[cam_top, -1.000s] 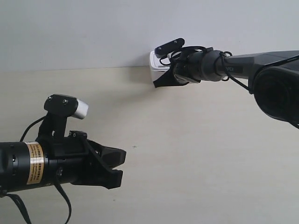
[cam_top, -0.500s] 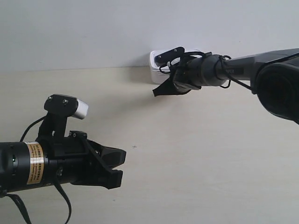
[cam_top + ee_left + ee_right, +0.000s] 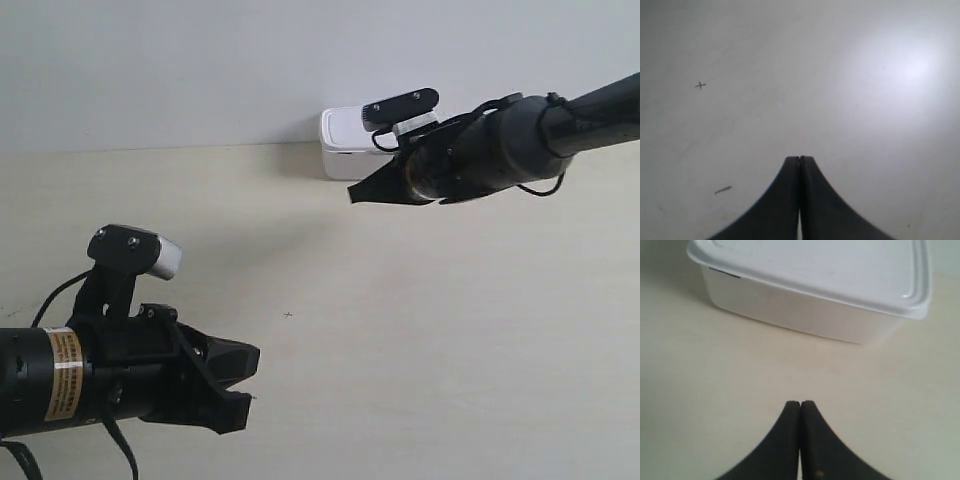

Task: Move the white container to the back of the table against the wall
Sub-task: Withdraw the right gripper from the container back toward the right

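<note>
Smooth cream table bears rounded white container; left tool, right tool clenched.

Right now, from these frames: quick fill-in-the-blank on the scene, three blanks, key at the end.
The white container stands at the back of the table, against the ____.
The left gripper and right gripper both have their jaws ____.
The gripper nearer the container is the ____ one.
Missing: wall; shut; right.
</note>
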You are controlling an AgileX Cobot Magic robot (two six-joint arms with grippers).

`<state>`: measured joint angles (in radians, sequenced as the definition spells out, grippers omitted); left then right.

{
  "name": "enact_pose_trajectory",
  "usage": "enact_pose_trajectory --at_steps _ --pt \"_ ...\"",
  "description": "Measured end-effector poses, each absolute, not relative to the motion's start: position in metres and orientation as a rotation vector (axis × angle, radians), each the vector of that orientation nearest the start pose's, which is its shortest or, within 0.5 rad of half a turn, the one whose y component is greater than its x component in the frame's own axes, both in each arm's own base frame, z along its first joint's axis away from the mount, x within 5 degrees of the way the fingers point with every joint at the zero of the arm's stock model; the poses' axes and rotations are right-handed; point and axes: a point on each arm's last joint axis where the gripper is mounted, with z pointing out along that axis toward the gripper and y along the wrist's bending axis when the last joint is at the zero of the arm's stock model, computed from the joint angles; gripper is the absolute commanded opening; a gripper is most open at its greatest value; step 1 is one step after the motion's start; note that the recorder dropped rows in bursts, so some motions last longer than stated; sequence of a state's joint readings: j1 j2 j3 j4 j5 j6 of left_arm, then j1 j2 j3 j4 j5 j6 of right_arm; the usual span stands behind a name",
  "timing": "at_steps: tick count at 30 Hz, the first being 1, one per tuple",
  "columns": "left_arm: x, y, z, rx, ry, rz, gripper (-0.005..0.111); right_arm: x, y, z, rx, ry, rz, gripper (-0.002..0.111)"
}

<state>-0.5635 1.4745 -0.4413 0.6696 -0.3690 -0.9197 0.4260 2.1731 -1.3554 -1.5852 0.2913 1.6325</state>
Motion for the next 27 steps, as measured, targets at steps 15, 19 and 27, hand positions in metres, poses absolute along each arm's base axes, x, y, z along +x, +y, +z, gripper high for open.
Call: enact_pose_trajectory --at_steps 15,19,27 --pt "0.177 -0.135 0.146 0.401 2.237 -0.728 0.000 0.331 0.149 0.176 -0.105 2.172 -0.122 0.000" --pt "0.169 -0.131 0.140 0.397 2.259 -0.728 0.000 0.309 0.139 0.181 -0.063 2.168 -0.119 0.000" --pt "0.151 -0.120 0.134 0.354 2.240 -0.763 0.000 0.257 0.133 0.200 -0.050 2.104 -0.092 0.000"
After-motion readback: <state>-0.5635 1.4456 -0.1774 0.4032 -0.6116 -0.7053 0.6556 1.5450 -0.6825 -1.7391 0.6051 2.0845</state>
